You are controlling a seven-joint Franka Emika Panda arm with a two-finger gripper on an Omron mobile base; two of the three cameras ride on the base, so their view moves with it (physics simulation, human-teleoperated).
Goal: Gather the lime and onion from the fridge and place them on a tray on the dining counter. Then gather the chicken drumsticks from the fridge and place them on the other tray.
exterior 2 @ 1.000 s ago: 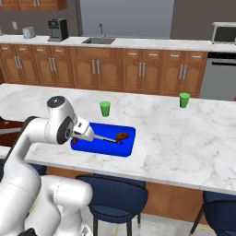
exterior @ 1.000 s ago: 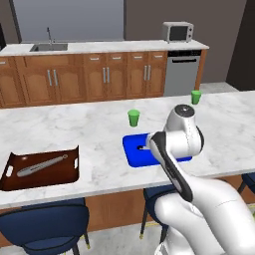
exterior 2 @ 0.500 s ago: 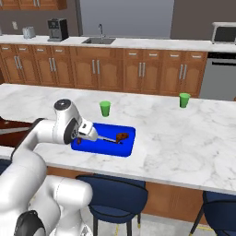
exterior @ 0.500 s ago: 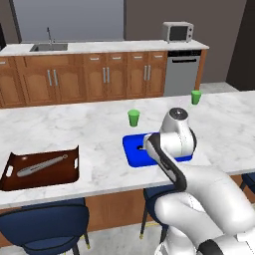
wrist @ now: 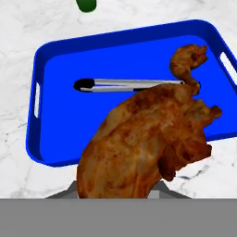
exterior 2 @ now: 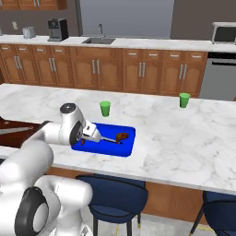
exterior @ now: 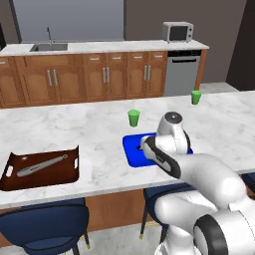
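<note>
My gripper [exterior 2: 86, 137] is shut on a brown chicken drumstick [wrist: 143, 139], holding it well above the near part of the blue tray [wrist: 60, 120] on the dining counter [exterior 2: 184, 138]. The meat hides my fingertips in the hand view. A second drumstick [wrist: 187, 60] lies in the tray's far right corner, also visible from the right base [exterior 2: 122, 137]. Metal tongs [wrist: 129, 84] lie across the tray. The dark brown tray [exterior: 50, 175] sits at the counter's left with a grey utensil [exterior: 42, 165] in it. The lime, the onion and the fridge are out of view.
Two green cups stand on the counter, one just behind the blue tray [exterior 2: 105, 108] and one farther right [exterior 2: 184, 99]. Blue stools [exterior 2: 115, 193] stand along the counter's near side. A wall counter with a sink [exterior: 49, 47] and a microwave [exterior: 178, 32] runs behind.
The hand with the drumstick has edged forward and slightly lower over the blue tray, and the arm has folded in closer. The trays and cups have not moved.
</note>
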